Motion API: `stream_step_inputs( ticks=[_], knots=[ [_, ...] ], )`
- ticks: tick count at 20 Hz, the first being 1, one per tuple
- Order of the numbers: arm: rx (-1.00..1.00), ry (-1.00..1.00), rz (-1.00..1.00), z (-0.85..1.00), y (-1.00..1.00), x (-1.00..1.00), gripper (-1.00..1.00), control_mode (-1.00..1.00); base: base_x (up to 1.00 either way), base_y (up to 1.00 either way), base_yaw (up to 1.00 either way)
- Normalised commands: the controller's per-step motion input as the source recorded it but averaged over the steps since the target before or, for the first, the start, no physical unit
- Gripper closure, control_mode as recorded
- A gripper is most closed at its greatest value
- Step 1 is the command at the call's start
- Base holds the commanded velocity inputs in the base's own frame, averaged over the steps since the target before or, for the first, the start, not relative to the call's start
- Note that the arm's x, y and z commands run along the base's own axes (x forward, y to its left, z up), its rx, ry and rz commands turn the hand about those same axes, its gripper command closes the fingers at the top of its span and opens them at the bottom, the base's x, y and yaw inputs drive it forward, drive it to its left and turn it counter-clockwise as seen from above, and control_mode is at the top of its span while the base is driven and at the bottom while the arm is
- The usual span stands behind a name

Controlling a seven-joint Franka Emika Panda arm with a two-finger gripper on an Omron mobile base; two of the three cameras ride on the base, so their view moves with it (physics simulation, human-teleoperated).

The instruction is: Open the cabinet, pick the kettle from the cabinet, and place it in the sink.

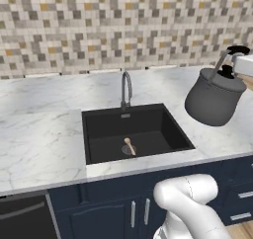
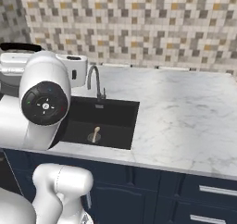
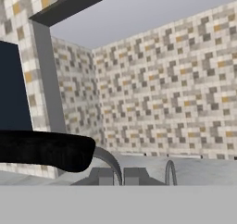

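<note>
Kettle [image 1: 213, 99] in the air, hanging tilted by its black arched handle from the end effector [image 1: 237, 55], which is clenched on that handle at the right edge of the left base view. In the hand view the fingertips [image 3: 105, 176] sit closed just under the dark handle bar [image 3: 46, 150]. The grey body swings below the end effector and a little toward the sink [image 1: 136, 132], over the white marble bench [image 1: 39, 144] and clear of it.

From the end effector, the black basin lies down and off to the left, with the gooseneck faucet [image 1: 126, 90] standing at its far rim. A small wooden utensil [image 1: 129, 145] rests on the basin floor near the drain.

To my eye the carry is most of the way done; what remains is the move across over the basin and the lowering. It would go best by bringing the kettle across until it hangs over the middle of the basin, keeping its body away from the faucet, then sinking it gently and letting go only once its base sits flat, preferably beside the utensil.
</note>
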Motion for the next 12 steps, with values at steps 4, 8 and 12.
stream_step_inputs(
  ticks=[4, 8, 12],
  knots=[
    [0.00, 0.00, 0.00, 0.00, 0.00, 0.00, 1.00, 1.00, 0.38, 0.14, 0.06],
    [0.00, 0.00, 0.00, 0.00, 0.00, 0.00, 1.00, 1.00, 0.43, 0.10, 0.03],
    [0.00, 0.00, 0.00, 0.00, 0.00, 0.00, 1.00, 1.00, 0.46, 0.10, 0.02]
  ],
)
